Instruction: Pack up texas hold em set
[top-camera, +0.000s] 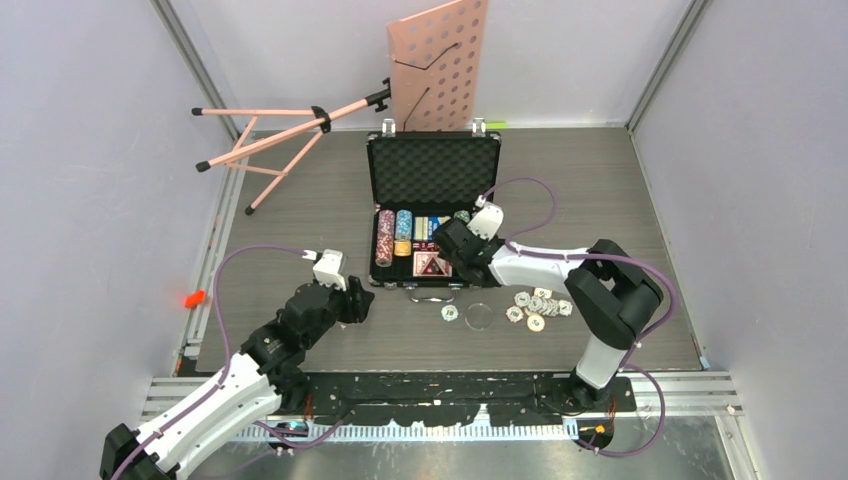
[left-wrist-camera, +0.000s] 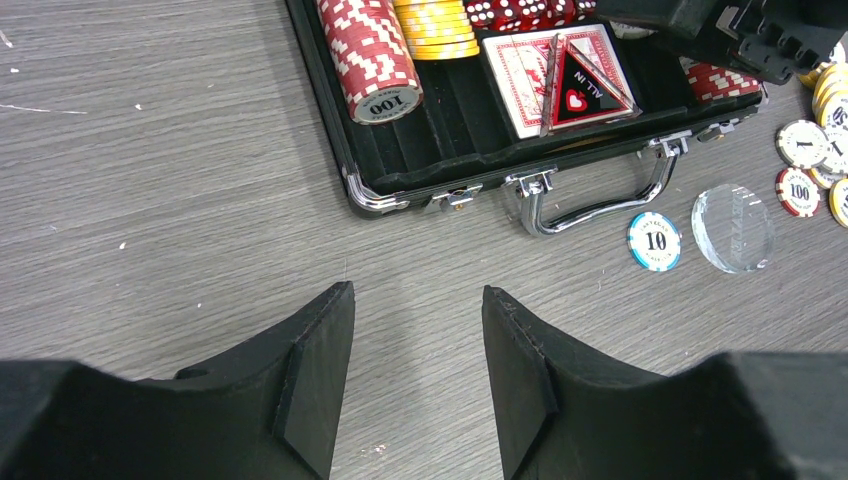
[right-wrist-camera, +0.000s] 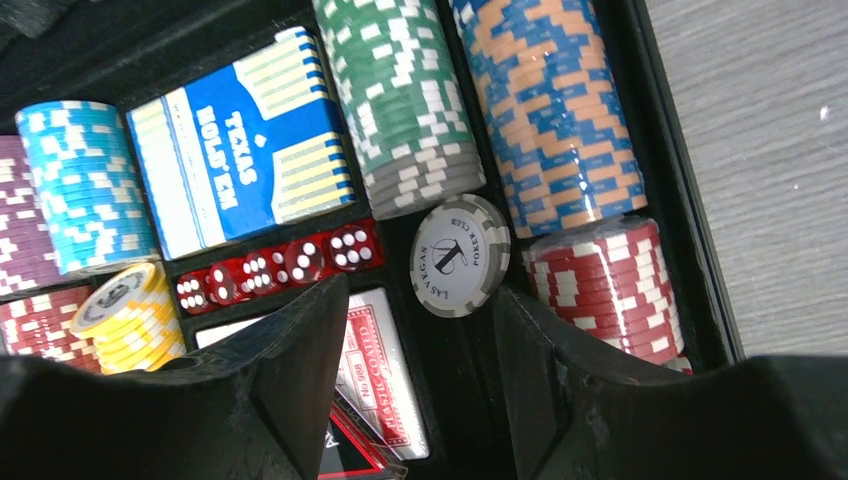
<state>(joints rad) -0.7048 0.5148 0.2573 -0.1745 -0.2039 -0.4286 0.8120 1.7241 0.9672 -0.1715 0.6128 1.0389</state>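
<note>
The black briefcase (top-camera: 432, 170) lies open at mid-table with its foam-lined lid up. Its tray holds chip stacks, a blue card deck (right-wrist-camera: 240, 150), red dice (right-wrist-camera: 275, 270) and a red deck (right-wrist-camera: 385, 375). My right gripper (right-wrist-camera: 425, 298) is open over the tray's right side. A grey-and-white chip (right-wrist-camera: 459, 255) stands on edge just beyond its fingertips, leaning on the green stack (right-wrist-camera: 405, 95); neither finger touches it. My left gripper (left-wrist-camera: 417, 290) is open and empty over bare table, in front of the case's left front corner (left-wrist-camera: 360, 195). Loose chips (top-camera: 540, 305) lie right of the handle (left-wrist-camera: 590, 205).
A blue 10 chip (left-wrist-camera: 655, 241) and a clear disc (left-wrist-camera: 733, 227) lie on the table in front of the handle. A pink music stand (top-camera: 437, 60) stands behind the case, its tripod legs (top-camera: 265, 140) stretching left. A small orange object (top-camera: 194, 298) lies at the left edge.
</note>
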